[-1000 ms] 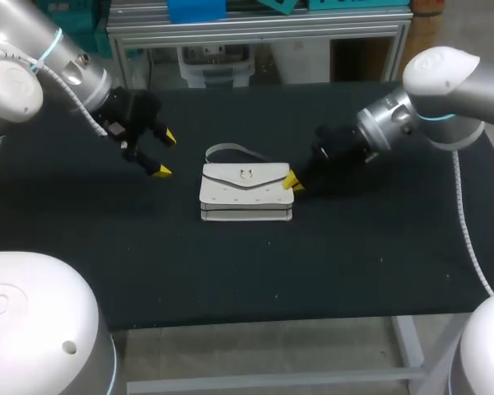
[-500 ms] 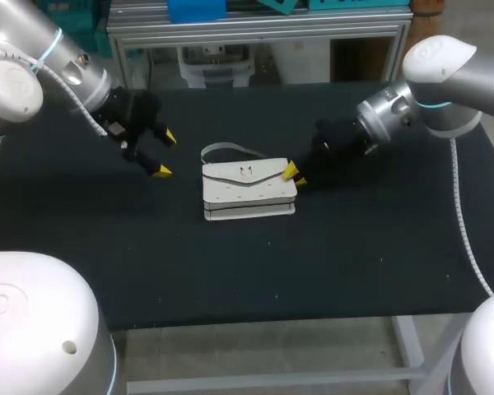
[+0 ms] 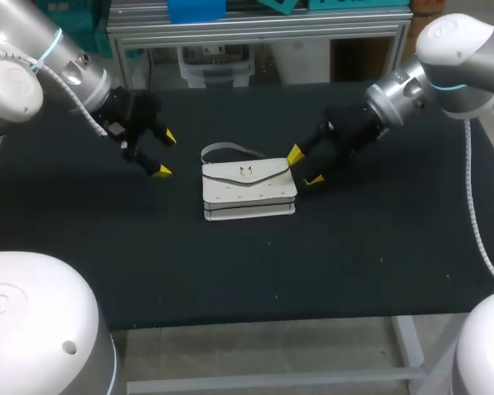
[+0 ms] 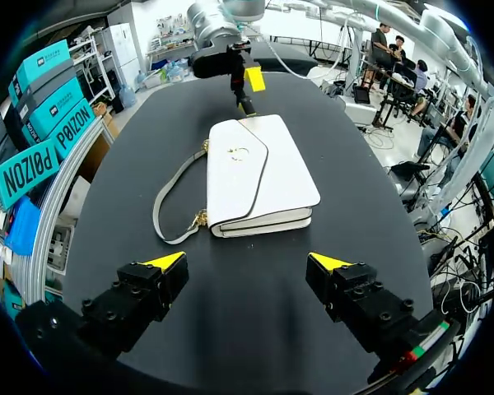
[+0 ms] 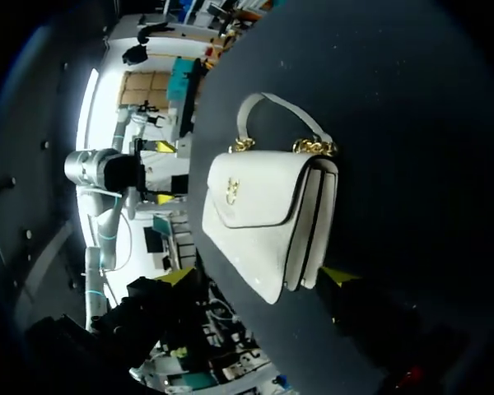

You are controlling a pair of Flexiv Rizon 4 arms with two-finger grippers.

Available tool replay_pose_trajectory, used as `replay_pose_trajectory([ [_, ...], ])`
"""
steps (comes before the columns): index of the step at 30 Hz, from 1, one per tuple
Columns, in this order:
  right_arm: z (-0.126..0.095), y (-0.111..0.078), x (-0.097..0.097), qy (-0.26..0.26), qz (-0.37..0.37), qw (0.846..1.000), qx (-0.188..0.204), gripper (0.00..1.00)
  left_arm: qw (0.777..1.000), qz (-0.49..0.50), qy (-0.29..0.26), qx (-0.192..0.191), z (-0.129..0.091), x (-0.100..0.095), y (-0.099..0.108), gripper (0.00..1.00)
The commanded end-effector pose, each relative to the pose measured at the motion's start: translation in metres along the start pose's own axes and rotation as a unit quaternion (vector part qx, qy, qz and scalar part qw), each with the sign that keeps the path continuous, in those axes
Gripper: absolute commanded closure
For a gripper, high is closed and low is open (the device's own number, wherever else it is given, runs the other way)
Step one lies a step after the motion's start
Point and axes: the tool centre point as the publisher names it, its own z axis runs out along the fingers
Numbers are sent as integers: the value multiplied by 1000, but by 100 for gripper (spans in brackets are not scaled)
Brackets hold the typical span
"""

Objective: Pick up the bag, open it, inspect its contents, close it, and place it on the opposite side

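A white handbag (image 3: 249, 189) lies flat in the middle of the black table, flap shut, with a gold clasp on top. Its strap (image 3: 222, 151) curls out on the far side. My right gripper (image 3: 304, 167) stands open just off the bag's right end, touching nothing. In the right wrist view the bag (image 5: 263, 222) lies with its near end between the spread yellow tips of that gripper (image 5: 258, 276). My left gripper (image 3: 165, 154) hangs open to the bag's left, a gap away. In the left wrist view the bag (image 4: 259, 173) lies ahead of the open left gripper (image 4: 248, 262), and the right gripper (image 4: 249, 92) is beyond it.
The black table (image 3: 370, 247) carries nothing but the bag. Its front edge runs along the near side, and a metal frame stands behind the far edge.
My right gripper has opened and let go of the bag's right end, drawing back slightly. The bag shifted a little before settling. The left arm has not moved.
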Motion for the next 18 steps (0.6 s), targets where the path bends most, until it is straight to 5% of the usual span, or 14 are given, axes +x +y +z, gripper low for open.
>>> replay_pose_trajectory([
  [1, -17, -14, 19, -49, -11, 999, 4, 0, 1000, 0, -1, 1, 1, 0, 1, 0],
  [18, -35, -6, 33, -207, -107, 965, 121, 0, 1000, 0, -1, 1, 1, 0, 1, 0],
])
